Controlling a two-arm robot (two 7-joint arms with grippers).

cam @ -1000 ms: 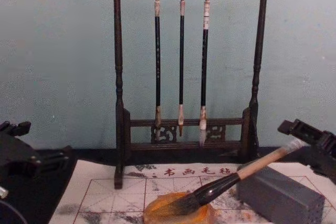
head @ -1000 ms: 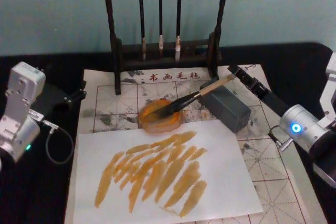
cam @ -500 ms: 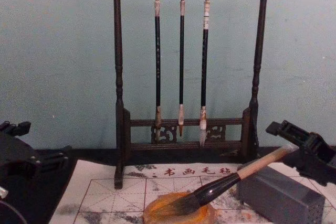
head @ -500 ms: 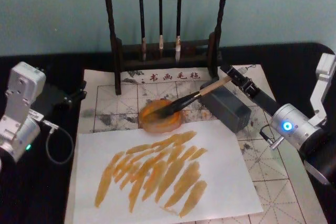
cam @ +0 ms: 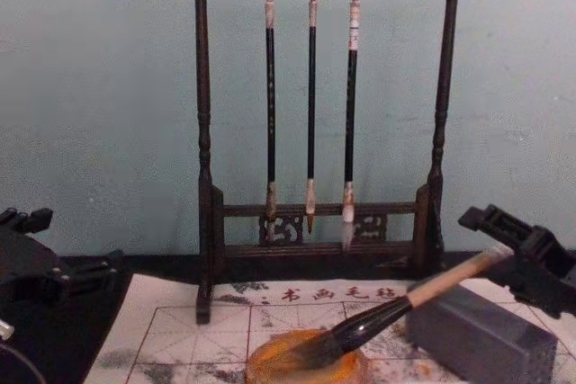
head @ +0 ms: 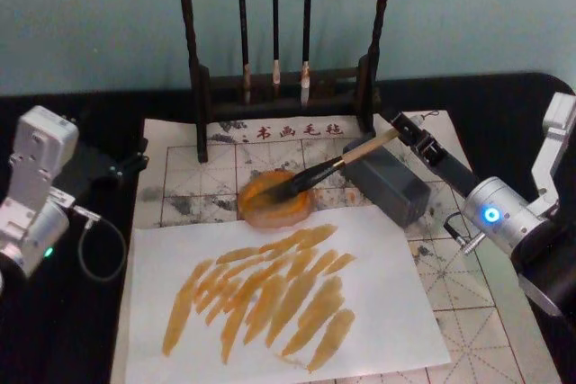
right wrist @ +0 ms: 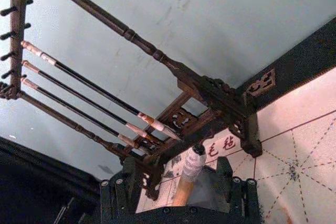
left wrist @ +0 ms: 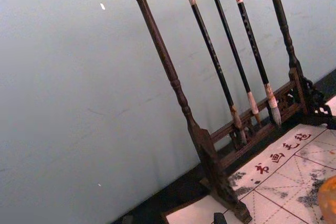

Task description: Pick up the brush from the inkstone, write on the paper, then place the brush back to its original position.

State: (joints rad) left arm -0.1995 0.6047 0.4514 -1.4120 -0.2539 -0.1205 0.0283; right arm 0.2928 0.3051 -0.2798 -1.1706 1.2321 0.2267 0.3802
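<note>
The brush (head: 324, 168) lies slanted, its dark bristles in the orange inkstone (head: 261, 209) and its pale handle propped on a grey block (head: 391, 188). My right gripper (head: 402, 129) is open at the handle's far end. In the right wrist view the whitish end cap of the brush (right wrist: 191, 169) sits between the spread fingers (right wrist: 226, 174), with a gap on each side. The chest view shows the same gripper (cam: 486, 240) at the handle end of the brush (cam: 378, 317). Under it all lies the paper (head: 180, 177) with red grid lines. My left gripper (head: 135, 157) is parked open at the left.
A plain white sheet (head: 387, 312) with orange strokes covers the front of the gridded paper. A dark wooden rack (cam: 202, 132) with three thin hanging brushes (cam: 310, 105) stands right behind the inkstone. Black cloth borders both sides.
My right gripper has moved slightly left at the end of the brush handle, which now sits between its fingers. The brush and left arm have not moved.
</note>
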